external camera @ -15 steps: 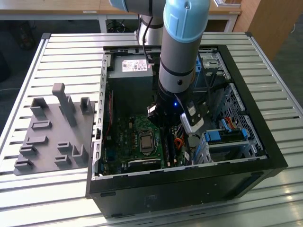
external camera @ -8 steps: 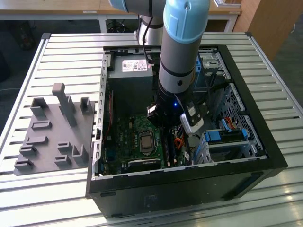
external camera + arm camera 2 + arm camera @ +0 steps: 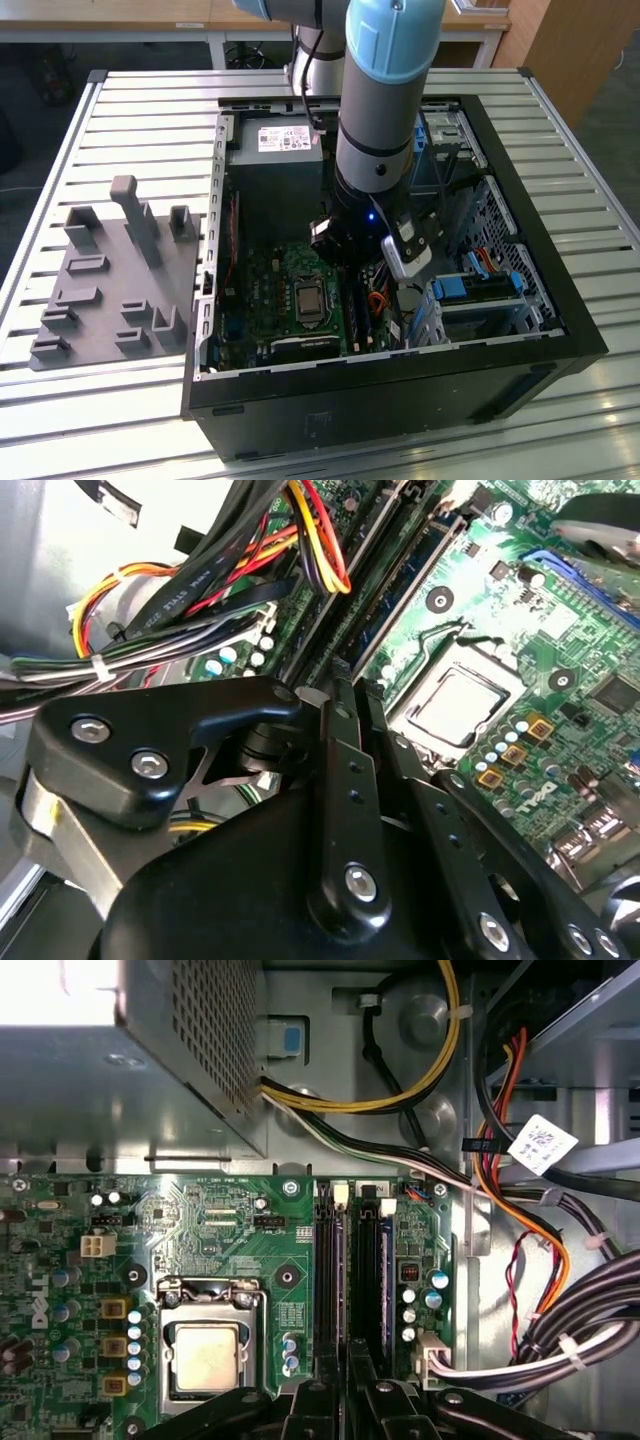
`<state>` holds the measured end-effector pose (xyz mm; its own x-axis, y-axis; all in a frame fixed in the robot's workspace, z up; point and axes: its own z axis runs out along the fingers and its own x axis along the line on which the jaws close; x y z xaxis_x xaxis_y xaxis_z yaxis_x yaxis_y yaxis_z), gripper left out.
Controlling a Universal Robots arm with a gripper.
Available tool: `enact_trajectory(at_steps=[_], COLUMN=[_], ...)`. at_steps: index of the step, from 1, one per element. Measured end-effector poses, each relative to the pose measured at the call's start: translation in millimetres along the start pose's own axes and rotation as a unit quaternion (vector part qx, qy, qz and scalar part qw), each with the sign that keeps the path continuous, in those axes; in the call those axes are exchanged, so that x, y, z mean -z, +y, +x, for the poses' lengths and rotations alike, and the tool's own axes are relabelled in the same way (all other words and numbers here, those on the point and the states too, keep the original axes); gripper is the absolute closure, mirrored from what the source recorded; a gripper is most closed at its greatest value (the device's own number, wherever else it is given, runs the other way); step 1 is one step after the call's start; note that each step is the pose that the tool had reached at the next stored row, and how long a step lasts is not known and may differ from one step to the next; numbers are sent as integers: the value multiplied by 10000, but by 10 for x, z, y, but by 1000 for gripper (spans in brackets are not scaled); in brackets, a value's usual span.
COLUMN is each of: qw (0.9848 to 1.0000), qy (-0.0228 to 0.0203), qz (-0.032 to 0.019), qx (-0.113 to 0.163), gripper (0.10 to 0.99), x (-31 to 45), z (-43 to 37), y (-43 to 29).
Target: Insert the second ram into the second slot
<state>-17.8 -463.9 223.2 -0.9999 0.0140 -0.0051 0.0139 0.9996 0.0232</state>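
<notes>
- Green motherboard [image 3: 200, 1250] lies flat inside the open black case [image 3: 560, 330], which stands on a slatted metal worktop [image 3: 120, 130].
- Beside the processor socket [image 3: 205, 1350], on the side toward the cable bundle [image 3: 560, 1310], run the long black memory slots [image 3: 328, 1280].
- One slot next to the socket seems to carry a stick already, judged from the blue edge along it.
- The pincer [image 3: 347, 1385] stands low over the slots, around their middle.
- Its fingers [image 3: 340, 780] are drawn nearly together, with a thin dark piece between them in the second wrist view.
- This piece is probably the second ram [image 3: 345, 670], held on edge and in line with a slot; I cannot tell if it is truly clamped.
- My judgement: the task is in its late part, with the ram over or entering the slot; whether it is seated is hidden by the pincer.
- A grey fixture [image 3: 110, 280] lies on the worktop beside the case.
</notes>
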Motion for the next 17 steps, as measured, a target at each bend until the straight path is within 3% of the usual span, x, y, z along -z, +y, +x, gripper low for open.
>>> enact_trajectory(at_steps=[4, 6, 7, 17], qw=[10000, 10000, 10000, 10000], qy=[3, 3, 3, 4], qz=[0, -1, -1, -3], qx=[0, 0, 0, 0], gripper=[894, 910, 973, 980], x=[63, 63, 63, 14], z=[-1, -1, -1, -3], y=[1, 2, 2, 1])
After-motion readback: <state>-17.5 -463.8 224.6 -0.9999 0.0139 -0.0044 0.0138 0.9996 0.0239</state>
